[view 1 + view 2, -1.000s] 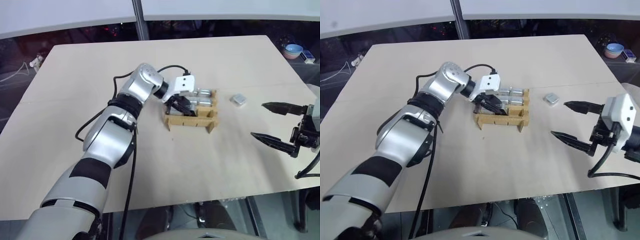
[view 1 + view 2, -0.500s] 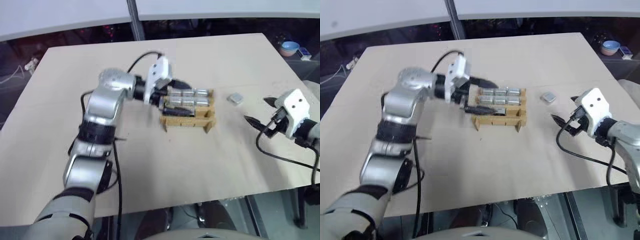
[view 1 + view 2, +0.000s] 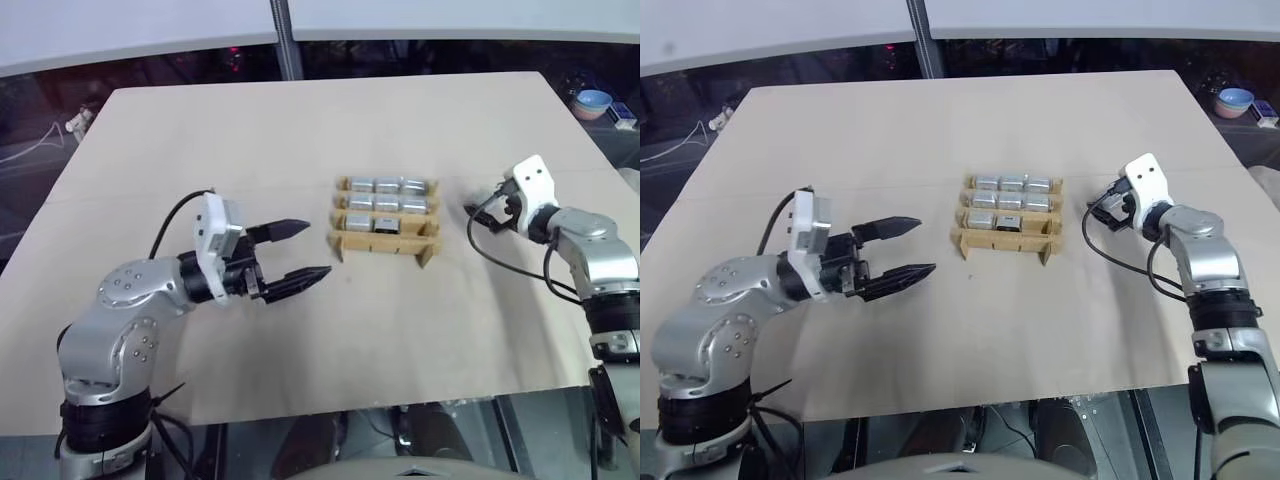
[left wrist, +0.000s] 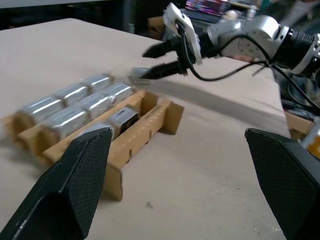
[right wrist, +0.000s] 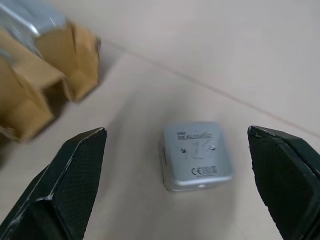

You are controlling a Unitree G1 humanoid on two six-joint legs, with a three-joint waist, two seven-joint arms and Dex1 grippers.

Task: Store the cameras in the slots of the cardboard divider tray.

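Note:
The cardboard divider tray [image 3: 384,243] stands mid-table with several silver cameras [image 3: 386,186] in its slots. In the left wrist view the front row holds one camera [image 4: 121,118] with its black face outward. One loose silver camera [image 5: 196,155] lies flat on the table to the right of the tray. My right gripper [image 5: 176,132] is open just over this camera, one finger on each side, apart from it. My left gripper [image 3: 304,251] hangs open and empty to the left of the tray, pointing at it. The right gripper [image 4: 150,62] appears beyond the tray in the left wrist view.
The tan table [image 3: 300,130] extends wide behind and in front of the tray. A blue bowl [image 3: 592,100] sits off the table at the far right. A metal pole [image 3: 285,40] rises behind the back edge. A black cable loops under my right wrist.
My left gripper opened, let go of a camera in the tray and drew back to the left. My right gripper moved in over the loose camera.

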